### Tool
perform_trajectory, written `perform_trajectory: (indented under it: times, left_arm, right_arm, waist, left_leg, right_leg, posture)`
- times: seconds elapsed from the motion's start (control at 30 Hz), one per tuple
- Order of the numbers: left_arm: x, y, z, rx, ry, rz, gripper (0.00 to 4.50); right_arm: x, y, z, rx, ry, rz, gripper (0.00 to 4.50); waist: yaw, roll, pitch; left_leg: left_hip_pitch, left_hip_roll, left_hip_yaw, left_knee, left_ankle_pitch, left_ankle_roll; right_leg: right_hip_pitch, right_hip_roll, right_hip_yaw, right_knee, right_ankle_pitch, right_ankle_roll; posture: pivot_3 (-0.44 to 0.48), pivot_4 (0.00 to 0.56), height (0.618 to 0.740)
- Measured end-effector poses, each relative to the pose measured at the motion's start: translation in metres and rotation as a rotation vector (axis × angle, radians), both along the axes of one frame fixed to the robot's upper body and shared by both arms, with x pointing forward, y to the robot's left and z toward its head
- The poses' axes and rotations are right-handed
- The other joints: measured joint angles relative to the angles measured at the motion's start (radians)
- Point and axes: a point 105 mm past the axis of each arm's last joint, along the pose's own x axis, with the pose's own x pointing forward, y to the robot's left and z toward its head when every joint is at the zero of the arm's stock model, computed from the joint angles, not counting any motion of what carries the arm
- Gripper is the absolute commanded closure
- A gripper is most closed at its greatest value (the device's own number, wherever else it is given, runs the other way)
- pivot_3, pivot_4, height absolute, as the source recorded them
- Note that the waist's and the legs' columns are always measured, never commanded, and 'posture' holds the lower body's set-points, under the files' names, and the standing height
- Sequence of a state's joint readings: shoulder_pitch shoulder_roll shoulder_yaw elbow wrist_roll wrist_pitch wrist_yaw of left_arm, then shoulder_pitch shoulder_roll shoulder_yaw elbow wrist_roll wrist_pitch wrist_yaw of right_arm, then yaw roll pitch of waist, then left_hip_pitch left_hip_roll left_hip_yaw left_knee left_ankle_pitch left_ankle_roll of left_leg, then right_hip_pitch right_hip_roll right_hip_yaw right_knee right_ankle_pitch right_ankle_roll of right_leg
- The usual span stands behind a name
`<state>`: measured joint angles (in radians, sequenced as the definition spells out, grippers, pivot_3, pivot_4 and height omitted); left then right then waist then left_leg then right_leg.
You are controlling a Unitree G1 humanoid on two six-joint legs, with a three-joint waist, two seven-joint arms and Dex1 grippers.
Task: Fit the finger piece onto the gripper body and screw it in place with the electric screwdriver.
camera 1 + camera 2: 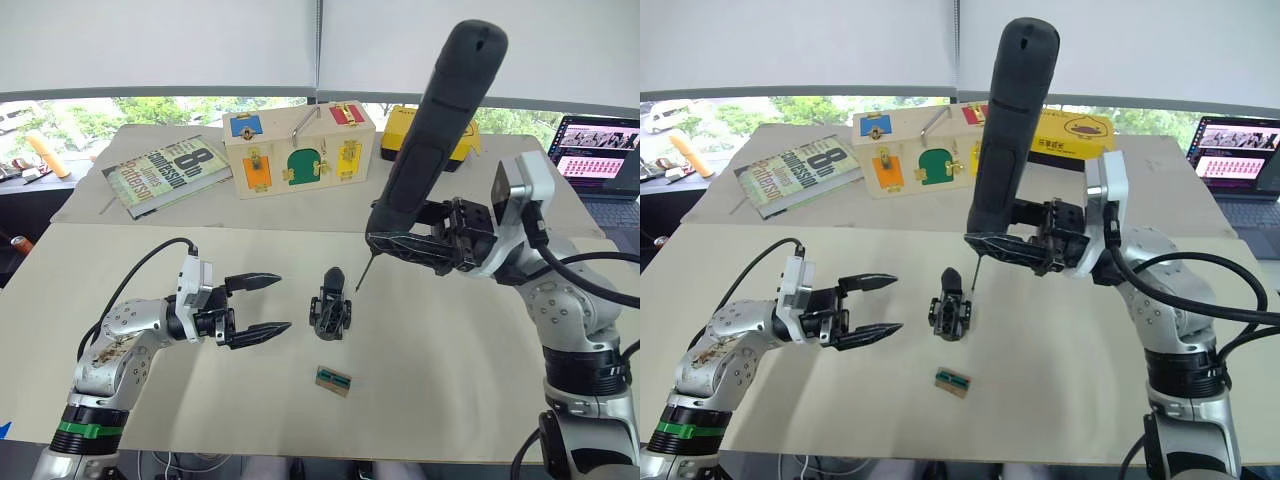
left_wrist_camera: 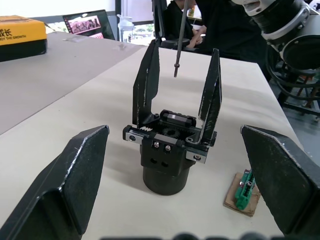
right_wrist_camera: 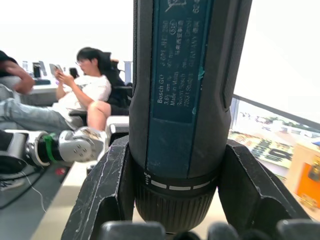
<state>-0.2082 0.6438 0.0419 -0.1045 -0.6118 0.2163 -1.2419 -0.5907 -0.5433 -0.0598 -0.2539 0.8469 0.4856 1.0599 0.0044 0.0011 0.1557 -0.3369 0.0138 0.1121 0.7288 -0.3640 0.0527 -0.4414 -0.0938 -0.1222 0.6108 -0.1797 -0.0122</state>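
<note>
Screwdriver: electric screwdriver held nearly upright, handle leaning away at the top, thin bit pointing down at the table just beside the gripper body, its tip above the surface and not touching.
Right gripper: right gripper clamped around the lower end of the electric screwdriver, fingers on either side of the collar.
Gripper body: gripper body stands on the pale table, near the middle, between the two arms, two black fingers rising from it in the left wrist view.
Left gripper: left gripper spread wide and empty, low over the table, tips aimed at the gripper body and short of it.
Green-and-tan piece: small flat rectangle lies on the table just in front of the gripper body, apart from it.
Farther back: book, wooden latch box and yellow box on the second table; laptop at the right edge.
Finger piece: cannot be told apart as a loose part.
</note>
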Motion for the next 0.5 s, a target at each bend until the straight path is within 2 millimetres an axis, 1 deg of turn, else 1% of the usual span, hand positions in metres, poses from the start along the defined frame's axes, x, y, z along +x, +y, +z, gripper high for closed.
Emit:
perform_trajectory:
  times: [0.03, 0.1, 0.23, 0.5]
  left_arm:
    - [0.001, -0.001, -0.004, 0.023, 0.006, -0.005, 0.00]
    - [0.000, -0.003, -0.006, 0.037, 0.001, -0.023, 0.00]
    - [0.001, -0.003, -0.010, 0.049, -0.009, -0.022, 0.00]
    - [0.004, -0.013, -0.018, 0.057, -0.028, -0.030, 0.00]
  right_arm:
    - [0.000, 0.008, 0.000, 0.014, 0.012, 0.018, 2.58]
    - [0.000, 0.013, 0.001, 0.020, 0.013, 0.029, 2.58]
    - [0.001, 0.019, 0.000, 0.028, 0.022, 0.033, 2.58]
    - [-0.002, 0.034, -0.010, -0.004, 0.038, 0.068, 2.58]
  waist:
    - [-0.002, 0.000, 0.000]
    - [-0.003, 0.001, 0.000]
    - [-0.005, 0.001, 0.000]
    - [-0.013, 0.001, 0.000]
  left_leg:
    - [0.000, 0.000, 0.000, 0.000, 0.000, 0.000]
    - [0.000, 0.000, 0.000, 0.000, 0.000, 0.000]
    - [0.000, 0.000, 0.000, -0.001, 0.000, -0.001]
    - [0.000, 0.000, 0.001, -0.001, 0.001, -0.002]
  right_leg:
    - [0.000, 0.000, 0.000, 0.000, 0.000, 0.000]
    - [0.000, 0.000, 0.000, 0.001, 0.000, 0.000]
    - [0.000, 0.001, 0.000, 0.001, 0.000, 0.000]
    - [0.000, 0.002, 0.000, 0.001, 0.000, 0.000]
  posture:
    - [0.000, 0.150, 0.740]
    - [0.000, 0.150, 0.740]
    - [0.000, 0.150, 0.740]
    - [0.000, 0.150, 0.740]
